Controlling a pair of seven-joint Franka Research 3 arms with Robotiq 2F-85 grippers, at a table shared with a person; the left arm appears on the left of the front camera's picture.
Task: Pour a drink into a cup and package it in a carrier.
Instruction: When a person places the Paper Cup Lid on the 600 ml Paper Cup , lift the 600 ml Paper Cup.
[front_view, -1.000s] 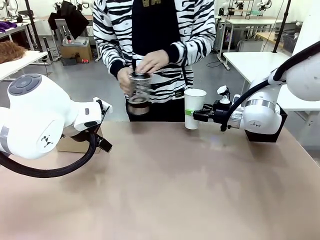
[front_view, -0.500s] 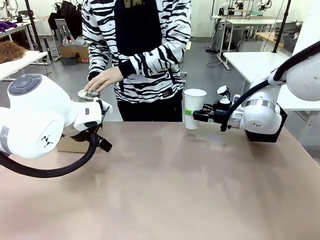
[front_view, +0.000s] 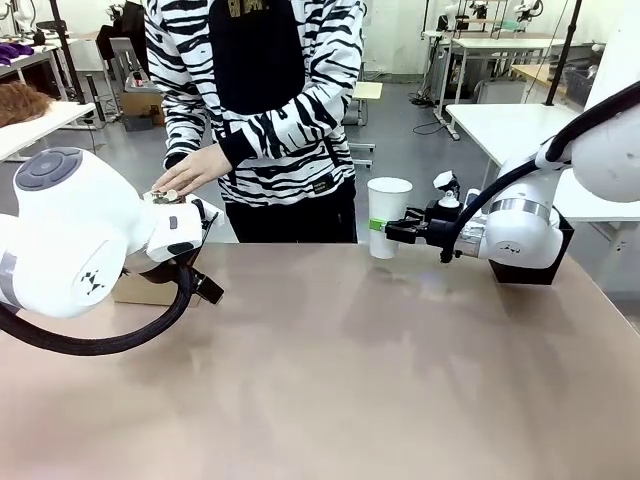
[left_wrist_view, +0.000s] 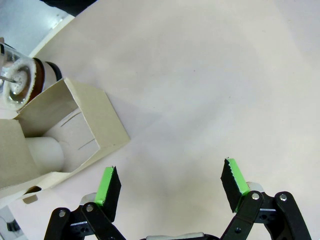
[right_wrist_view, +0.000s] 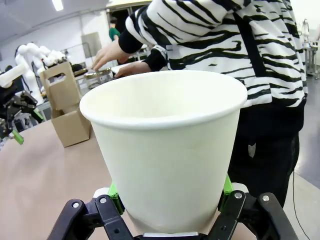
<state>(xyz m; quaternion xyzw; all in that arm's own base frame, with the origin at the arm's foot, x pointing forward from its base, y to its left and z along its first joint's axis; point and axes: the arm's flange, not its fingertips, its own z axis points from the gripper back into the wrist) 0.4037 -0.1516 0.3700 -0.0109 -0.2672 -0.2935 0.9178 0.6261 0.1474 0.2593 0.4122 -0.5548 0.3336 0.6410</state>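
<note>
White paper cup stands upright near the table's far edge, mouth open, gripped between my right gripper's green pads. My left gripper hangs over the bare table, jaws spread wide, holding nothing. Close by stands the brown cardboard carrier. Beyond it is the glass jug, with the person's hand over its lid.

No wording can be read anywhere at the table. Pale lettering on the person's black front is cut off by the frame's top edge. A small patch on the striped jacket's hem is too small to read. Each white arm bears a tiny dark emblem, illegible.
</note>
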